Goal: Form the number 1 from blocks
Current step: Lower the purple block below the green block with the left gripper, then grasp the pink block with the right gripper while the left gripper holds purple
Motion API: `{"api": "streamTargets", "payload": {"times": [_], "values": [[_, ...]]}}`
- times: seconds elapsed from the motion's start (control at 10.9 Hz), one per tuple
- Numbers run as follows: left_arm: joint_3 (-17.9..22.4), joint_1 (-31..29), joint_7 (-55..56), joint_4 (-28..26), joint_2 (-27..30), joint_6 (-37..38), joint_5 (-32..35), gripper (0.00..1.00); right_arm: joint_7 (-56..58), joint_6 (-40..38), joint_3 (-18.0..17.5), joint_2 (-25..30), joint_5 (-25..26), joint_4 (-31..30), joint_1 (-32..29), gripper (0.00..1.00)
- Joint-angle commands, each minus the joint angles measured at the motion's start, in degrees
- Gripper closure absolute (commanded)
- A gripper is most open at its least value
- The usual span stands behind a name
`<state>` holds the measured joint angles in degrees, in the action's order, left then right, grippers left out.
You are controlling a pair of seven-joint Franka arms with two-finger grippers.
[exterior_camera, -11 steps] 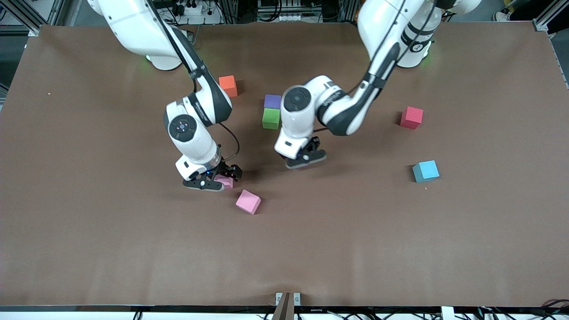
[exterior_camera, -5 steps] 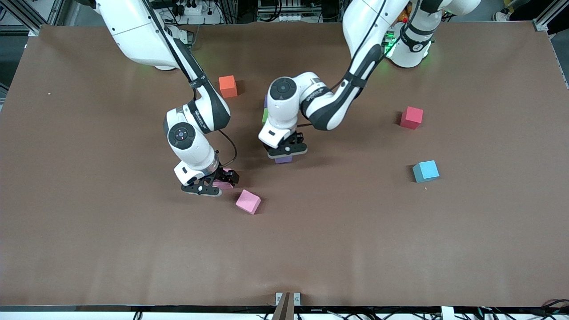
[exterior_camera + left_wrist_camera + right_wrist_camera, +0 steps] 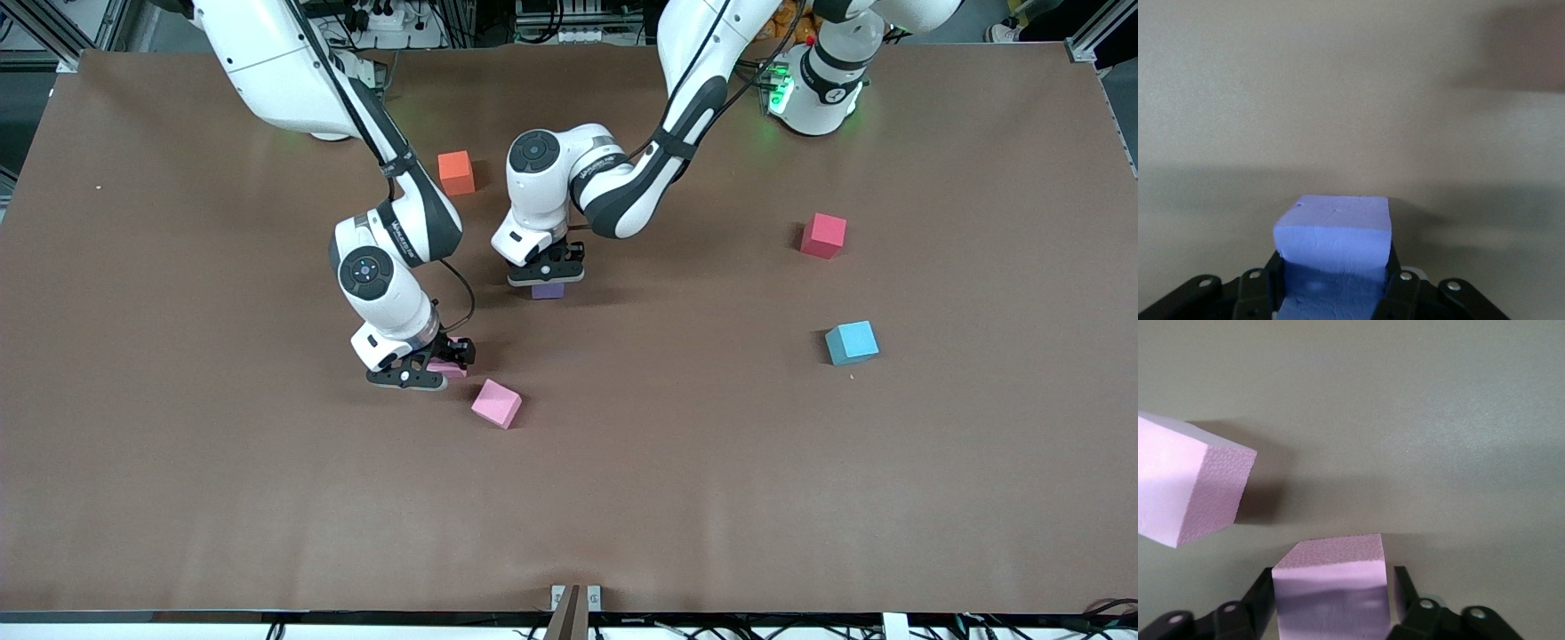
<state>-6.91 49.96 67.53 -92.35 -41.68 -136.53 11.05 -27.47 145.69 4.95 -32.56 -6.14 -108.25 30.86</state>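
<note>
My left gripper (image 3: 546,277) is shut on a purple block (image 3: 548,291), low over the table's middle. In the left wrist view this purple block (image 3: 1333,233) fills the space between the fingers (image 3: 1397,283). My right gripper (image 3: 433,364) is closing on a pink block (image 3: 449,366) at table level. A second pink block (image 3: 496,403) lies tilted just nearer the camera. In the right wrist view the first pink block (image 3: 1331,583) sits between the open jaws, with the second pink block (image 3: 1188,487) beside it. The cyan block (image 3: 852,342) lies toward the left arm's end. The green block and the other purple block are hidden by the left arm.
An orange cube (image 3: 456,172) sits near the right arm's base. A red cube (image 3: 823,235) lies toward the left arm's end, farther from the camera than the cyan block. The brown table (image 3: 676,498) stretches wide nearer the camera.
The left gripper has carried the purple block toward the robots' bases and the right arm's end; the arm now covers the green and other purple blocks. The right gripper has barely moved.
</note>
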Motion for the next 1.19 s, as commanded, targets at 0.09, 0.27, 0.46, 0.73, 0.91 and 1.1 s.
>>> {"api": "streamTargets", "payload": {"times": [0.09,0.27,0.46,0.73,0.91,1.1], "values": [[0.58,1.27,0.32,1.30,-0.42,1.88,1.52,1.00,1.19,0.29,-0.29,-0.14,-0.72,-0.20,-0.45,0.33],[0.58,1.36,0.32,1.30,-0.42,1.88,1.52,1.00,1.19,0.21,-0.20,0.47,-0.80,-0.20,-0.80,0.33],[0.58,1.54,0.32,1.30,-0.51,1.88,1.44,1.00,1.10,-0.50,-0.20,3.97,-0.80,-1.43,-1.06,0.33],[0.58,2.85,0.41,1.38,-1.12,1.88,1.35,1.00,1.01,-1.38,1.28,8.28,-0.80,-3.18,-1.07,0.33],[0.58,2.86,0.41,3.40,-2.08,1.88,1.26,1.00,0.92,-2.51,1.55,11.97,-0.80,-5.12,-1.15,0.33],[0.58,2.86,0.41,3.58,-2.35,2.67,1.26,1.00,0.22,-7.77,2.95,14.36,-0.80,-5.48,-0.46,0.33]]}}
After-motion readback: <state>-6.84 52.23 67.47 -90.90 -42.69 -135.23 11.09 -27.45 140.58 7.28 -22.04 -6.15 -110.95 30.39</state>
